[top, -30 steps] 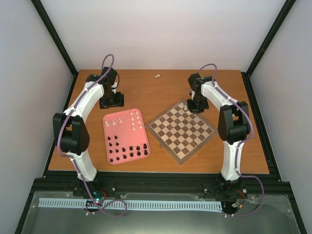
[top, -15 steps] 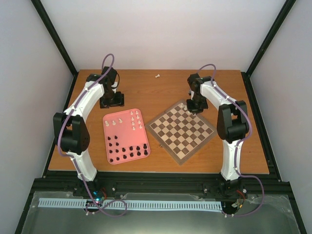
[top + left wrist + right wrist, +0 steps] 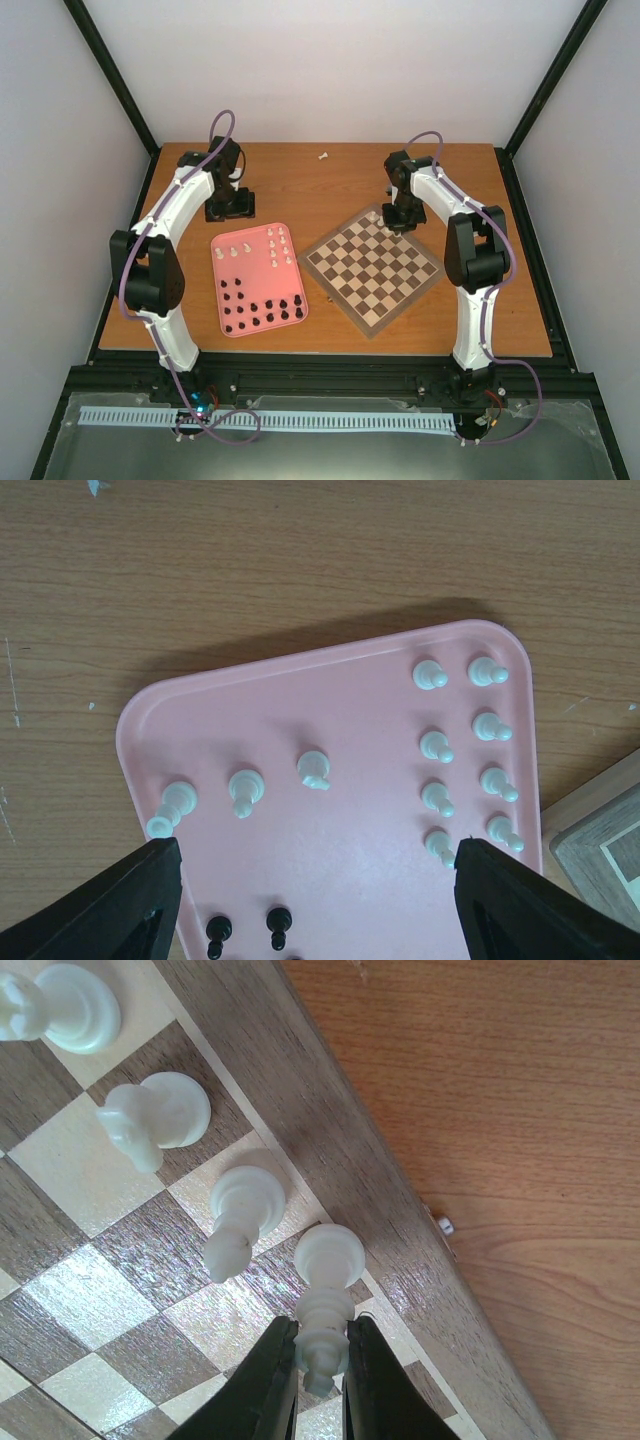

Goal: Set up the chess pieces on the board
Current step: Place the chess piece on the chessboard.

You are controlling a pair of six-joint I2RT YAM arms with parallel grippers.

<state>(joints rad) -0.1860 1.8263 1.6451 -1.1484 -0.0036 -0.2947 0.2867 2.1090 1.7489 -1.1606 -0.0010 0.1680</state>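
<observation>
Nearest us, a pale slotted rail (image 3: 260,420) runs before the arm bases. On the orange-brown wooden table (image 3: 330,185) we note a pink tray (image 3: 255,272) holding cream-white and black chess pieces (image 3: 435,745), with the left gripper (image 3: 315,900) spread wide above it. The board (image 3: 372,270) lies beside the tray. At its far corner the right gripper (image 3: 320,1355) pinches a cream-white piece (image 3: 328,1255) standing on an edge square. Plain white walls (image 3: 330,70) enclose the cell.

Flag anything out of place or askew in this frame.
One cream-white piece sits alone on the bare table near the far edge, away from both the pink tray and the board. The board itself lies turned diagonally to the table edges.
</observation>
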